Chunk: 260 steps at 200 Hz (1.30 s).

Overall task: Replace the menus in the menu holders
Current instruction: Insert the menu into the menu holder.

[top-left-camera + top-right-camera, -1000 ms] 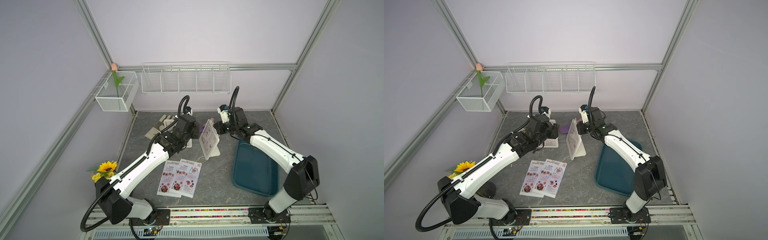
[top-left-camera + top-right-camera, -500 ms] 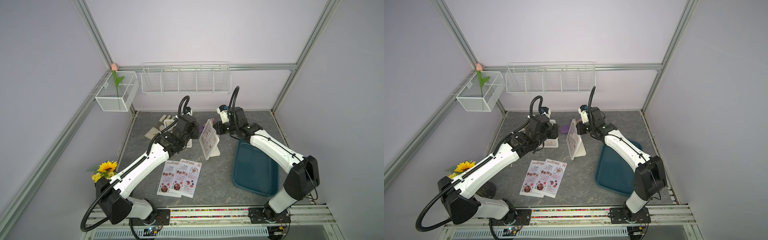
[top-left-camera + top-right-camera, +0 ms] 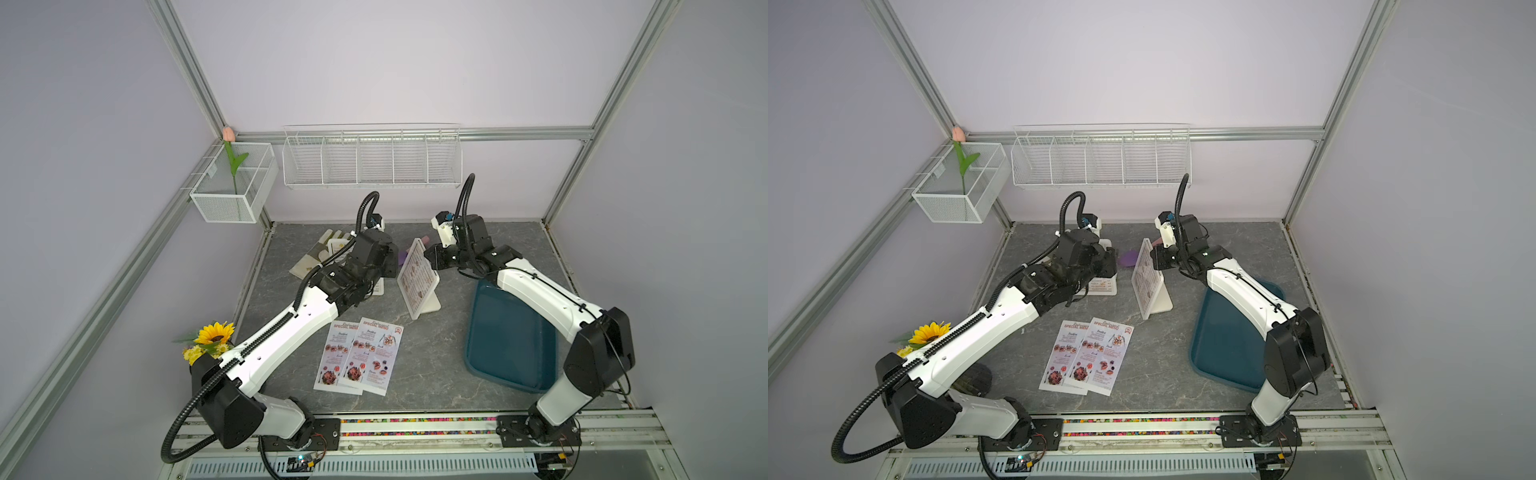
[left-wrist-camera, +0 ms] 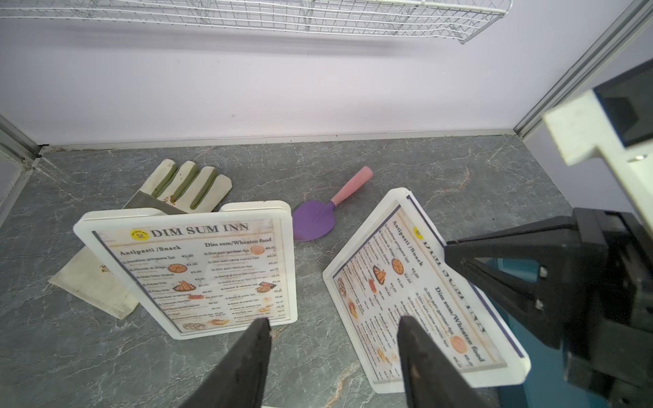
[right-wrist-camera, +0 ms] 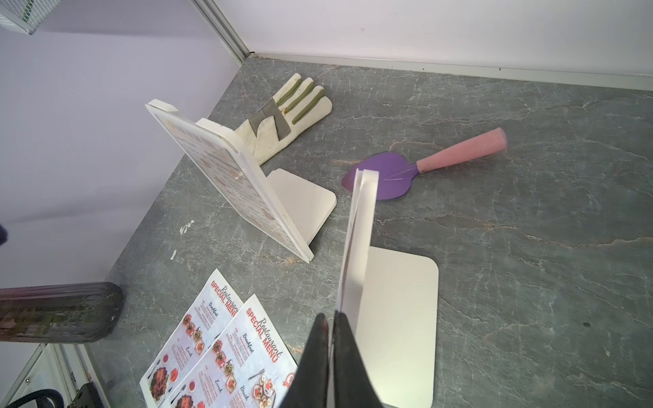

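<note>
Currently: right gripper (image 5: 331, 319) has its fingers pressed together on the upper edge of the DIM SUM INN menu (image 4: 417, 293). That menu is seated in the holder (image 4: 399, 196) standing slanted just beside the teal tray (image 3: 511, 345). Left gripper (image 4: 334, 321) hangs spread and holds nothing, in front of the 2nd holder (image 4: 254, 206), whose DIM SUM INN sheet (image 4: 198, 268) is in place. 2 SPECIAL MENU sheets (image 3: 372, 357) lie flat, overlapping, nearer the arm bases. Glove (image 4: 183, 187) and purple trowel (image 4: 318, 219) lie behind the holders.
</note>
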Tool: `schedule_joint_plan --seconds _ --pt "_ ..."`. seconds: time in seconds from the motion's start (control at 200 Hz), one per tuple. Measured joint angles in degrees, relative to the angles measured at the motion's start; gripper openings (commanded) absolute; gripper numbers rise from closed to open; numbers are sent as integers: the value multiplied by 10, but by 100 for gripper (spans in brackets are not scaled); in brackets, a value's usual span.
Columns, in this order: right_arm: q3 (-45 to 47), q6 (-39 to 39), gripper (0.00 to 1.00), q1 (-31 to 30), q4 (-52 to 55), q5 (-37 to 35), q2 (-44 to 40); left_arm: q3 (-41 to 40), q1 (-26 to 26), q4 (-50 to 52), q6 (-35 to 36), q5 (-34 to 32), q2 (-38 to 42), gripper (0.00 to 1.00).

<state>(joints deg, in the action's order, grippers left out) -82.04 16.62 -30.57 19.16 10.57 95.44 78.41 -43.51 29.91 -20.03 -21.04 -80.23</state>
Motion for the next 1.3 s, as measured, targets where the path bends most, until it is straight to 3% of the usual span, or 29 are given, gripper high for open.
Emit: schedule_joint_plan --seconds 0.21,0.355,0.78,1.3 --pt "0 5 24 1 7 -3 0 0 0 0 0 0 0 60" --pt "0 5 25 1 12 -7 -7 0 0 0 0 0 0 60" --pt "-2 3 11 2 14 -8 -13 0 0 0 4 0 0 60" --pt "-2 5 8 4 14 2 -6 0 0 0 4 -1 0 60"
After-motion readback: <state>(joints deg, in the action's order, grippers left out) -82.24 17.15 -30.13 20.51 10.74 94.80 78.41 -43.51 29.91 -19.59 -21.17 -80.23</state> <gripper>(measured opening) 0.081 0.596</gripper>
